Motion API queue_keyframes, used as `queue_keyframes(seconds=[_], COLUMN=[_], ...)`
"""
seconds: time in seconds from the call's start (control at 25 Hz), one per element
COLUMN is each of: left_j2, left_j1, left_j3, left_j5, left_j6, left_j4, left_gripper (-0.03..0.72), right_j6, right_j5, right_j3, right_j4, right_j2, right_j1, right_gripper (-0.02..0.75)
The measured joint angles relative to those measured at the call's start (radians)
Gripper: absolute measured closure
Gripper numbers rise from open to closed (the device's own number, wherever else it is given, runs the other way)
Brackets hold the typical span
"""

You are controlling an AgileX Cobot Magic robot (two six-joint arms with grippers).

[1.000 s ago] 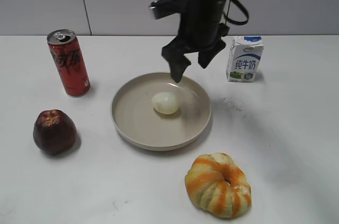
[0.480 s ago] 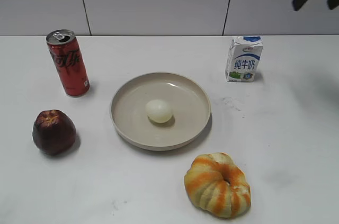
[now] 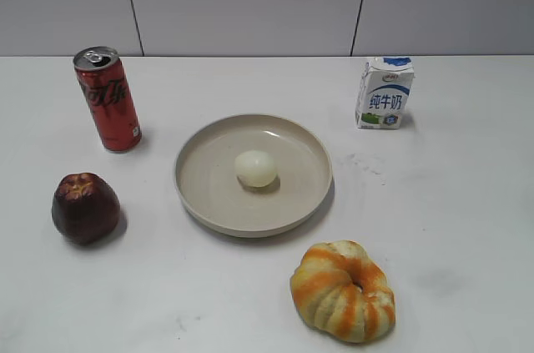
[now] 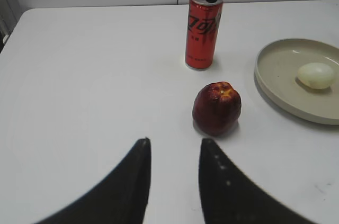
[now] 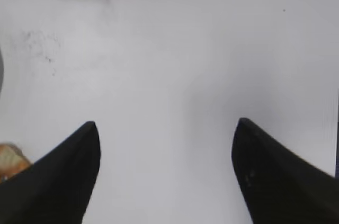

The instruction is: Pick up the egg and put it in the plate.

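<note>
Right hand wide open and empty over bare table; egg on plate.

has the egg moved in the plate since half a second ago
Yes. The egg has rolled slightly right and toward the far rim of the plate.

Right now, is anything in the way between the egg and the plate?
No. The egg already lies inside the plate, near its middle. The soda can, milk carton, red apple and bread ring all sit outside the rim.
</note>
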Motion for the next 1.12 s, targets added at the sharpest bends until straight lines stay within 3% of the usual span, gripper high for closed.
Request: queue_keyframes(seconds=[0.24, 0.48, 0.72, 1.12], left_j2=[0.000, 0.000, 0.000, 0.000], left_j1=[0.000, 0.000, 0.000, 0.000], left_j3=[0.000, 0.000, 0.000, 0.000], left_j5=[0.000, 0.000, 0.000, 0.000], left_j6=[0.000, 0.000, 0.000, 0.000], left_j4=[0.000, 0.000, 0.000, 0.000], left_gripper=[0.457, 0.457, 0.457, 0.457], right_j6=[0.000, 0.000, 0.000, 0.000], right_j5=[-0.004, -0.122, -0.148, -0.160], right_j3=[0.320, 0.632, 0.855, 0.885], right_j4=[-0.004, -0.004, -0.004, -0.003], right_j2=[-0.314, -0.608, -0.873, -1.268], right_j1=[0.000, 0.000, 0.000, 0.000], right_gripper=[0.155, 0.155, 0.155, 0.155])
